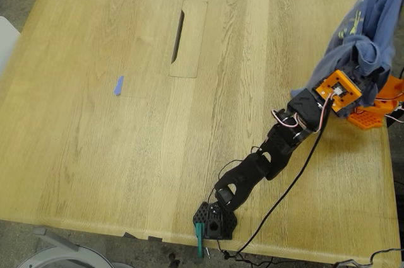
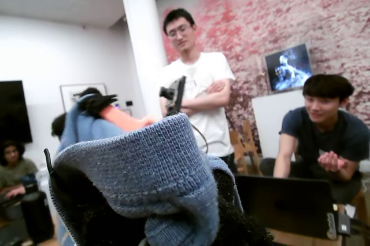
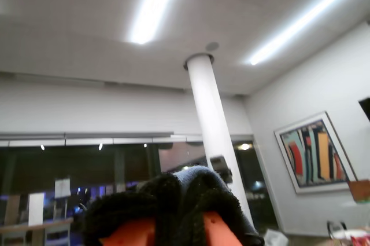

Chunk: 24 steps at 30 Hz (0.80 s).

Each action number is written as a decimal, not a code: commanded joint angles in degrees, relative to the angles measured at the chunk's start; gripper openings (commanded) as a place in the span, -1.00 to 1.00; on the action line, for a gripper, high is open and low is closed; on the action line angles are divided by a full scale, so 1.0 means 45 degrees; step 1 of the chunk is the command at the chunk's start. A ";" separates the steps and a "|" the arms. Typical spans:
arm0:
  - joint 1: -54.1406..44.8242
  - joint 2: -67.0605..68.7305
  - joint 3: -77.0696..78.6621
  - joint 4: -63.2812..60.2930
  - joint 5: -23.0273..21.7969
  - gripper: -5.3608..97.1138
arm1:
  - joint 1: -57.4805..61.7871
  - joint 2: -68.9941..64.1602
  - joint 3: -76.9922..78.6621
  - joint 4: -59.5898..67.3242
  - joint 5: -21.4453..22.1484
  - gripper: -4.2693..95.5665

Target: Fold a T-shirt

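The slate-blue T-shirt point(image 1: 372, 22) hangs bunched in the air over the table's far corner at the exterior view's right. Its ribbed hem point(image 2: 144, 165) drapes over the black padded jaws of my first gripper point(image 2: 141, 223), which is shut on it. My second gripper point(image 3: 173, 228), with orange fingers point(image 3: 217, 231) under black padding, is shut on a fold of the T-shirt point(image 3: 191, 175) and points at the ceiling. In the first wrist view that second gripper point(image 2: 101, 107) shows raised with blue cloth below it. The black arm point(image 1: 265, 157) reaches from the near edge up into the cloth.
A blue tape scrap point(image 1: 118, 85) lies on the wooden table point(image 1: 95, 154), and a cable hatch point(image 1: 188, 38) is set into the top. An orange arm base point(image 1: 379, 109) stands at the exterior view's right edge. Seated and standing people point(image 2: 196, 95) and a laptop point(image 2: 289, 205) are beyond.
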 commanded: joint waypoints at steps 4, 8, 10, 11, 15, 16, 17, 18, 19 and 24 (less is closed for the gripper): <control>-0.0449 0.0586 -0.0547 0.1641 -0.0156 -0.90 | -0.0234 0.0898 0.2090 -0.0078 0.0020 -0.88; -0.0859 0.0840 -0.0547 0.4609 -0.0391 -0.90 | -0.0723 0.1328 0.3340 -0.0137 -0.0039 -0.88; -0.1016 0.1055 -0.0547 0.6406 -0.0469 -0.90 | -0.0898 0.1465 0.3867 -0.0234 -0.0059 -0.88; -0.1094 0.1172 -0.0547 0.7324 -0.0469 -0.90 | -0.1016 0.1523 0.4102 -0.0293 -0.0078 -0.88; -0.1836 0.1680 -0.0547 1.0410 -0.0527 -0.90 | -0.1387 0.1562 0.4863 -0.0742 -0.0117 -0.88; -0.2090 0.1836 -0.0547 1.1191 -0.0488 -0.90 | -0.1445 0.1543 0.5000 -0.0801 -0.0137 -0.88; -0.2305 0.1973 -0.0547 1.1836 -0.0488 -0.90 | -0.1504 0.1543 0.5156 -0.0859 -0.0137 -0.88; -0.2520 0.2129 -0.0547 1.2617 -0.0488 -0.90 | -0.1582 0.1543 0.5293 -0.0840 -0.0137 -0.88; -0.2656 0.2227 -0.0547 1.3242 -0.0488 -0.90 | -0.1660 0.1562 0.5469 -0.0840 -0.0137 -0.88; -0.3691 0.2441 -0.0547 1.4316 -0.0430 -0.90 | -0.2070 0.1660 0.6465 -0.0879 -0.0137 -0.88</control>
